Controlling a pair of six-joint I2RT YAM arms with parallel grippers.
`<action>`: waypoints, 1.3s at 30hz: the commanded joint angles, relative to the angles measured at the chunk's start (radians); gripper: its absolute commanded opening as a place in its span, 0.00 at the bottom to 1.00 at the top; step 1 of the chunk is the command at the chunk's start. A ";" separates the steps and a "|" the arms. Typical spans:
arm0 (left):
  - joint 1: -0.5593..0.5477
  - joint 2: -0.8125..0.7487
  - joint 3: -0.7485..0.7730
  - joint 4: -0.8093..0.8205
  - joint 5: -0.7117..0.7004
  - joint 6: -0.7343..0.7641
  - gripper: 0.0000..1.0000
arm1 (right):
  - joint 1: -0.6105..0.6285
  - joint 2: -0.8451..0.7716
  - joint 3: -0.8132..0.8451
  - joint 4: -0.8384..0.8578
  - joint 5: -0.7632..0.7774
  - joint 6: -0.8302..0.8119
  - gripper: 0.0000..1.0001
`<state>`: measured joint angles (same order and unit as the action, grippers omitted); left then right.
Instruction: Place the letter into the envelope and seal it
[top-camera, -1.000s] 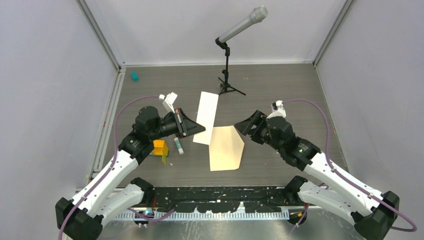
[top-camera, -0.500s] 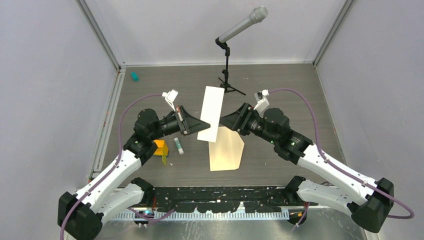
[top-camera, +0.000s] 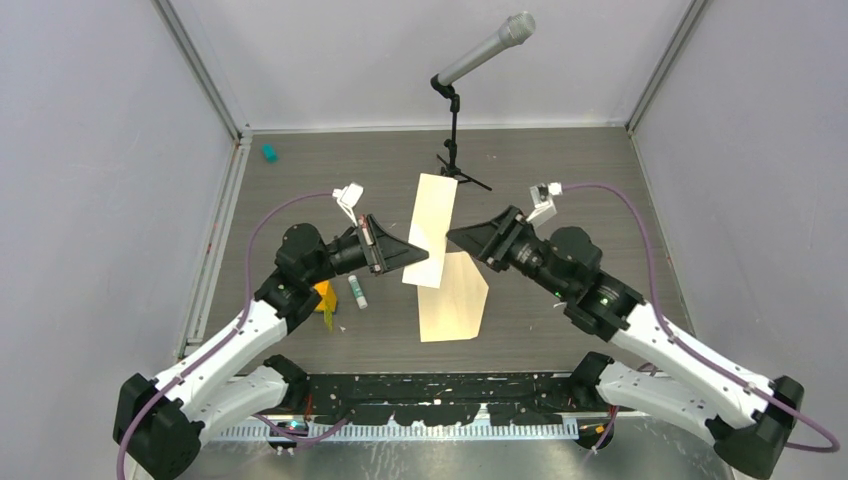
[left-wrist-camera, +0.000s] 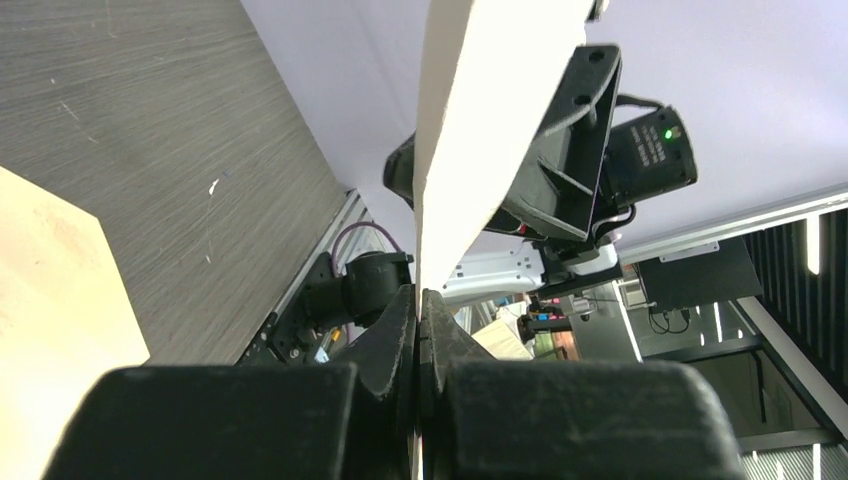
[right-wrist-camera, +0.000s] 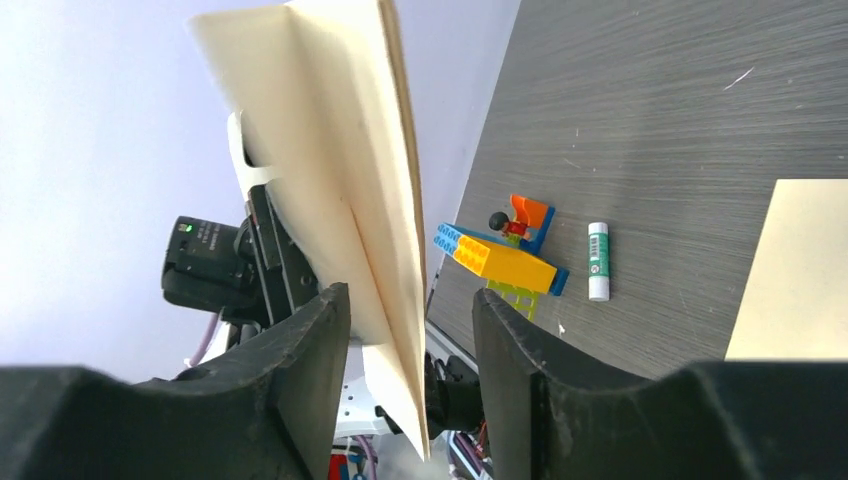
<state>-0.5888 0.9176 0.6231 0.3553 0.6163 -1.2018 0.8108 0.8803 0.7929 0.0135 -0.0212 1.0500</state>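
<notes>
The folded letter, a long narrow cream rectangle, hangs in the air above the table, tilted, between both arms. My left gripper (top-camera: 425, 255) is shut on its lower edge; in the left wrist view the letter (left-wrist-camera: 480, 130) rises edge-on from the closed gripper (left-wrist-camera: 420, 295). My right gripper (top-camera: 450, 237) is open, with its fingers on either side of the letter's (right-wrist-camera: 340, 170) right edge, where two paper layers show (right-wrist-camera: 410, 310). The envelope (top-camera: 452, 297), with its flap open, lies flat on the table below and also shows in both wrist views (left-wrist-camera: 50, 300) (right-wrist-camera: 800, 270).
A microphone on a stand (top-camera: 455, 150) is at the back centre. A glue stick (top-camera: 357, 291) and a toy brick model (top-camera: 321, 296) lie left of the envelope, under the left arm. A small teal object (top-camera: 269, 153) sits at the far left.
The left gripper has kept the letter in the air and moved it slightly right. The right gripper has moved left and up until its open fingers straddle the letter's edge.
</notes>
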 joint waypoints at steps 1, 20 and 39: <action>-0.002 -0.026 0.005 0.084 -0.027 -0.018 0.00 | 0.008 -0.153 -0.054 -0.051 0.093 0.026 0.56; -0.086 -0.002 -0.011 0.185 -0.055 -0.053 0.00 | 0.009 -0.026 0.086 0.036 -0.030 -0.049 0.61; -0.086 0.110 -0.007 0.297 -0.047 -0.089 0.00 | 0.010 -0.018 0.083 -0.048 0.014 -0.093 0.10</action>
<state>-0.6724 1.0203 0.6052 0.5762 0.5694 -1.2812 0.8162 0.8566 0.8345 -0.0116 -0.0341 0.9932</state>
